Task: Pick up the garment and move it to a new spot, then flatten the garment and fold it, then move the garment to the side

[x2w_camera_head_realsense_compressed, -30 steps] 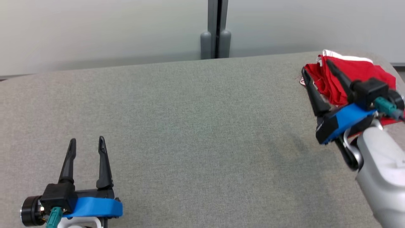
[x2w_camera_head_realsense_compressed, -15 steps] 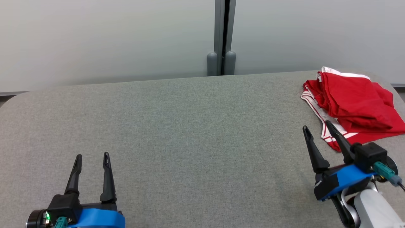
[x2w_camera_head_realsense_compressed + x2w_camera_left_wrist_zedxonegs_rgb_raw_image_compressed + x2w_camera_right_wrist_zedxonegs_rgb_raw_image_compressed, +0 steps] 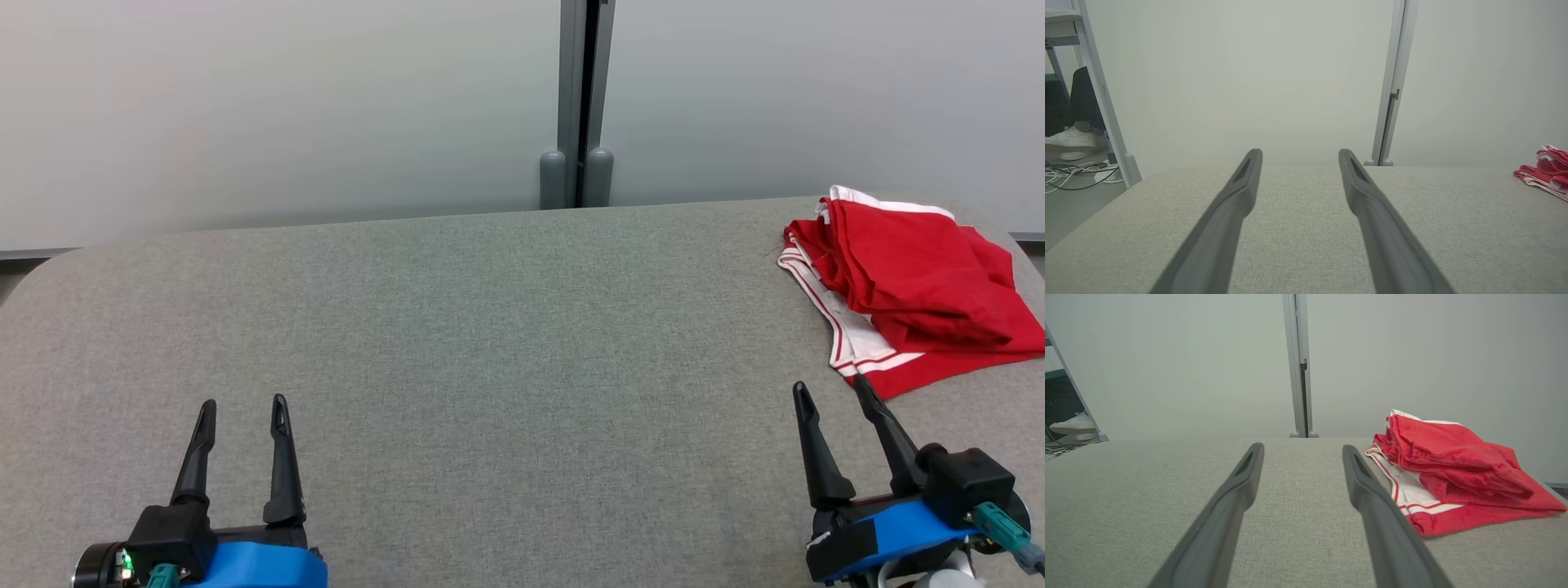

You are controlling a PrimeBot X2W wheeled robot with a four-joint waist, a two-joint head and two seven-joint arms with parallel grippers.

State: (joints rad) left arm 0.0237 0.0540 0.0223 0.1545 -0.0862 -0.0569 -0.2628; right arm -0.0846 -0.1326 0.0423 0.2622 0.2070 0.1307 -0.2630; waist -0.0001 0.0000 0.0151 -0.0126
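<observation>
The garment is red with white trim and lies folded in a stack at the far right of the grey table. It also appears in the right wrist view as the garment just right of my fingers, and small at the right edge as the garment in the left wrist view. My right gripper stands open near the front right, its tips just short of the garment's near corner, holding nothing. My left gripper rests open at the front left, far from the cloth.
Pale wall panels with a grey post rise behind the table. Past the table's left end are a frame leg, cables on the floor and a white shoe. The table's rounded right edge lies close behind the garment.
My right gripper has drawn back toward me, off the garment, and now stands in front of it. The head camera has tilted, shifting the whole picture. The left gripper has stayed in place.
</observation>
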